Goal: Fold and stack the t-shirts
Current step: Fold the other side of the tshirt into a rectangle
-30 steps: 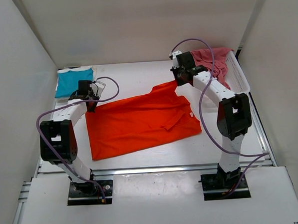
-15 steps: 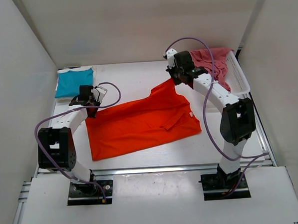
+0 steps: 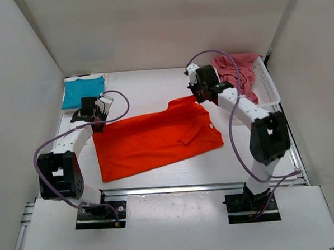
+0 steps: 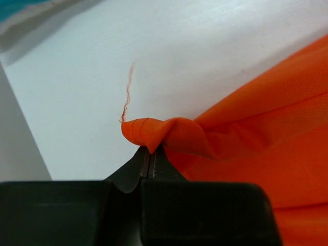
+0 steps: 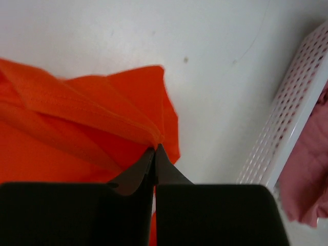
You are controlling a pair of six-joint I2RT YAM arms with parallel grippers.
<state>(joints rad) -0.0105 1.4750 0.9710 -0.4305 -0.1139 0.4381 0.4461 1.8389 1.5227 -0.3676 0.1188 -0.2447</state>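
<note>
As arms reach forward, left pincer and right pincer pinch orange t-shirt, probably its corners.

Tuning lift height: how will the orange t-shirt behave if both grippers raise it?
Likely floppy: the orange t-shirt bunches into folds where the left gripper pinches it. Probably sags between grips; the right gripper holds only an edge too.

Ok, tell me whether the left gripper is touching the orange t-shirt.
Touching. The left wrist view shows the left gripper shut on a bunched corner of the orange t-shirt.
</note>
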